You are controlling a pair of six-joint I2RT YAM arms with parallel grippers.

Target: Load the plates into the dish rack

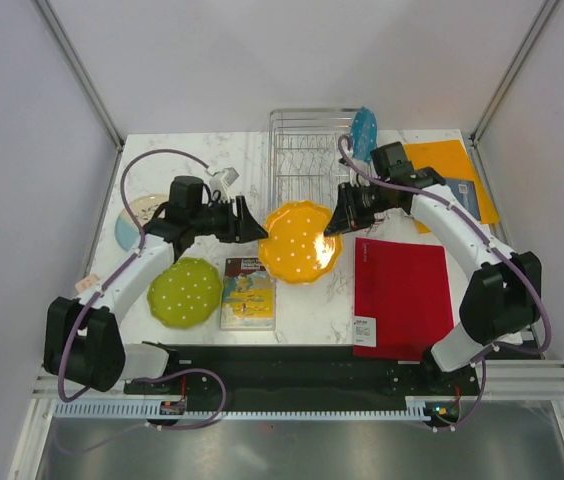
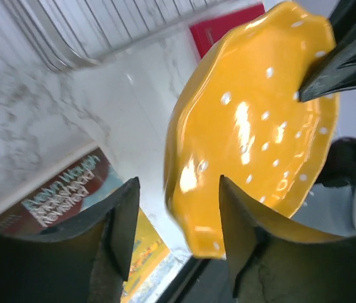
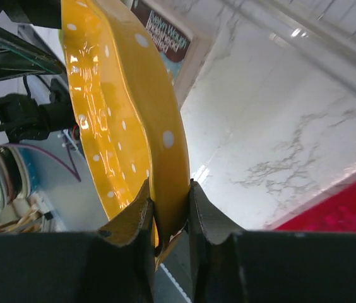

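The orange-yellow plate (image 1: 299, 243) with white dots hangs tilted above the table in front of the dish rack (image 1: 274, 150). My right gripper (image 1: 337, 222) is shut on its right rim; the right wrist view shows the rim (image 3: 115, 107) pinched between my gripper's jaws (image 3: 170, 208). My left gripper (image 1: 258, 228) is open at the plate's left rim; in the left wrist view the plate's rim is still between the spread jaws (image 2: 175, 214), apart from both. A teal blue plate (image 1: 364, 128) stands in the rack's far right corner. The lime green plate (image 1: 184, 293) and the cream-and-pale-blue plate (image 1: 134, 222) lie on the table at left.
An illustrated book (image 1: 248, 293) lies below the held plate. A red flat folder (image 1: 402, 285) lies at the right front, with an orange sheet (image 1: 452, 170) behind it. The rack's wire wall (image 2: 89, 38) is close ahead of the left gripper.
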